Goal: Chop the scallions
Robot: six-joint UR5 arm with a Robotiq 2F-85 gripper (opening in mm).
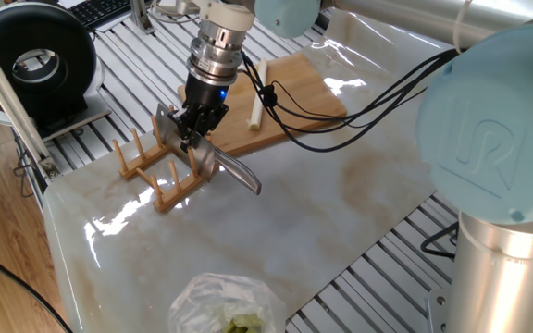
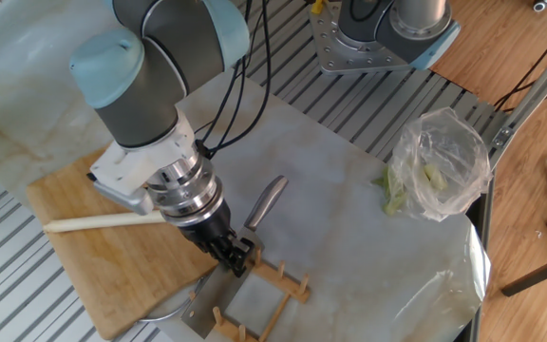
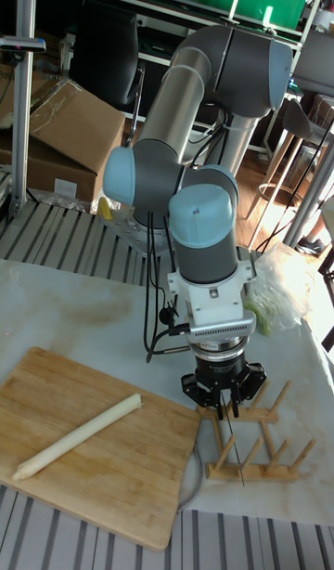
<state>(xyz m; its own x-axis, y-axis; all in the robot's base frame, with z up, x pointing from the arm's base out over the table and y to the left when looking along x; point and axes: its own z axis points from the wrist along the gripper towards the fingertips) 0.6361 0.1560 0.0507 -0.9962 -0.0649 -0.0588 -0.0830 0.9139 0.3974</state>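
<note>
One whole scallion (image 1: pixel 255 109), a pale cream stalk, lies uncut on the wooden cutting board (image 1: pixel 294 88). It also shows as the scallion (image 2: pixel 103 221) and the scallion (image 3: pixel 79 435). My gripper (image 1: pixel 191 135) points down over the wooden rack (image 1: pixel 155 171), beside the board's near corner. Its fingers are closed on the top of a steel cleaver (image 1: pixel 237 173) that stands in the rack, handle (image 2: pixel 266 201) sticking out toward the table's middle. In the tall fixed view the thin blade (image 3: pixel 237 449) hangs straight below the gripper (image 3: pixel 227 398).
A clear plastic bag (image 2: pixel 440 161) with green bits lies on the marble top, far from the board. A black round device (image 1: pixel 35 60) stands off the table's corner. The slotted metal frame (image 1: pixel 387 268) borders the marble slab.
</note>
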